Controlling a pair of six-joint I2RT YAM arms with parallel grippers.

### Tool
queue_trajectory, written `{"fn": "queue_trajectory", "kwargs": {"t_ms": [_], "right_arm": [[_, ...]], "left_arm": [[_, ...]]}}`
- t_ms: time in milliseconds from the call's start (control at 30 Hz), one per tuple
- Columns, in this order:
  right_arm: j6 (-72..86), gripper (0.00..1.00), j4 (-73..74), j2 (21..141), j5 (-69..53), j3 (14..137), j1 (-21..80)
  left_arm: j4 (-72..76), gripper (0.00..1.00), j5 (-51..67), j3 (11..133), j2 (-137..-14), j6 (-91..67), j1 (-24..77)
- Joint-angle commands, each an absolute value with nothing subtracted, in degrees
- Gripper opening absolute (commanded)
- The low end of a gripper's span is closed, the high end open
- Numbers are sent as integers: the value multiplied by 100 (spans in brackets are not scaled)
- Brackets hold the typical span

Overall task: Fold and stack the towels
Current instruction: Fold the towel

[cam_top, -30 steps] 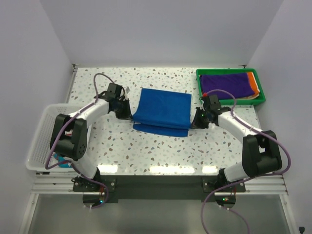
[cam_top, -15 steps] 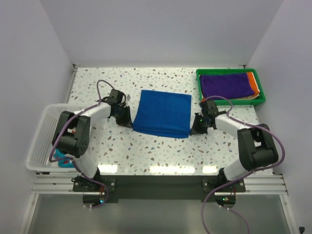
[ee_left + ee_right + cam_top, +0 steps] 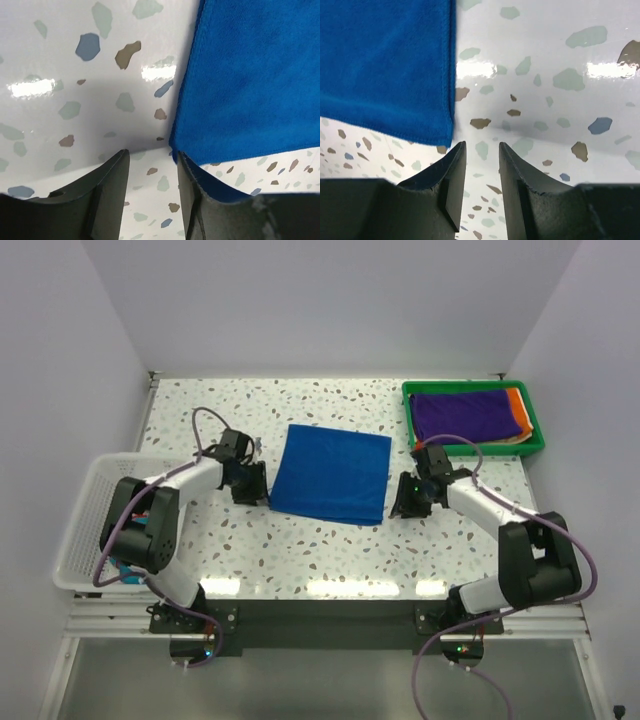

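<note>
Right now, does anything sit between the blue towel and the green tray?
Only the right end effector and its arm, beside the right edge of the towel, toward the tray; nothing else visible does.

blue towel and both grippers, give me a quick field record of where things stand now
blue towel: folded, lying flat mid-table
left gripper: open, empty, at the towel's near left corner
right gripper: open, empty, just off the towel's near right corner
tray: far right, holds a purple towel on top of an orange towel
basket: left edge of the table, contents unclear
</note>
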State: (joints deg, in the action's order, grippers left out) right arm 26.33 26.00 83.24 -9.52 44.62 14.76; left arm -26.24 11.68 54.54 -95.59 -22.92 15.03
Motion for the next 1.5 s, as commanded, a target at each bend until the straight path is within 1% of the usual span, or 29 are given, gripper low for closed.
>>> {"fn": "queue_trajectory", "kwargs": {"t_ms": [0, 133, 200, 233, 367, 467, 500, 600, 767, 967, 1167, 1333, 1467], "right_arm": [[2364, 37, 3093, 7920, -826, 4693, 1660], [2329, 37, 3270, 7595, -844, 4606, 1828], [2347, 36, 3208, 7489, -931, 4623, 1950], [2355, 34, 3095, 7445, -975, 4658, 1969], [2452, 24, 2814, 7532, -976, 5026, 2206], [2540, 22, 2558, 7918, -1011, 5325, 2460], [2557, 21, 2497, 8154, -967, 5387, 2574], [2663, 21, 2189, 8515, -932, 5502, 2707], [2786, 20, 1863, 8929, -1002, 5572, 2839], [2795, 19, 1740, 9000, -1098, 5186, 2918], [2804, 18, 1530, 8982, -1028, 4659, 2927], [2786, 17, 1485, 9044, -993, 4421, 2918], [2751, 18, 1713, 9035, -1028, 4316, 2918]], "left_arm": [[-2593, 49, 932, 5283, -9133, -2258, 1459], [-2663, 56, 756, 5142, -8834, -2294, 1468], [-2742, 59, 599, 5124, -8658, -2311, 1459], [-2803, 59, 563, 5133, -8596, -2320, 1459], [-2962, 60, 220, 5308, -8254, -2373, 1520], [-3006, 53, 105, 5598, -8156, -2408, 1705], [-2980, 49, 158, 5712, -8174, -2426, 1809], [-2795, 41, 325, 5888, -8357, -2513, 2064], [-2523, 36, 342, 6108, -8867, -2680, 2443], [-2074, 34, 483, 6047, -9535, -2821, 2698], [-1837, 32, 475, 5766, -9896, -2909, 2751], [-1837, 30, 343, 5555, -9932, -3032, 2751], [-1907, 29, 351, 5117, -9783, -3233, 2751]]}}
